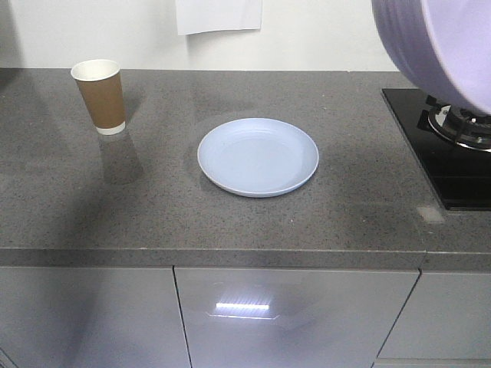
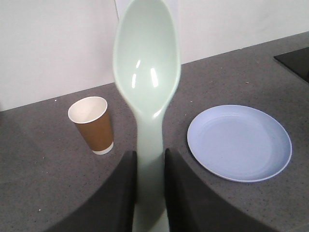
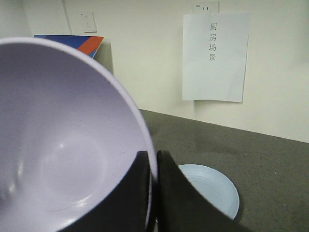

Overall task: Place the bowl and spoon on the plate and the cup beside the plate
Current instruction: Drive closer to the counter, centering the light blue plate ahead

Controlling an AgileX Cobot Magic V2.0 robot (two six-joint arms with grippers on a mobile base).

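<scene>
Left gripper (image 2: 150, 164) was clamped on spoon (image 2: 147, 63) handle. Right gripper (image 3: 153, 164) pinched bowl (image 3: 63, 145) rim, raised above plate (image 1: 258, 156). Cup (image 1: 100, 96) stood left of plate.

Item count across all views:

- The counter (image 1: 153, 207) carries two items: one plate (image 1: 258, 156) and one cup (image 1: 100, 96).
- Held items number two: one bowl (image 3: 63, 145) and one spoon (image 2: 146, 72).
- Grippers in view number two, the left gripper (image 2: 149, 155) and the right gripper (image 3: 152, 157). Each shows two dark fingers (image 2: 120, 203).
- Fixed equipment: one hob (image 1: 453, 172), with one burner (image 1: 460, 123) visible at the frame edge.
- Cabinet fronts (image 1: 295, 314) below the counter: three.
- The wall bears one paper sheet (image 3: 215, 57) and two socket plates (image 3: 88, 21).
- The sheet bears four printed characters.
- One blue-and-orange panel (image 3: 72, 39) stands at the wall.
</scene>
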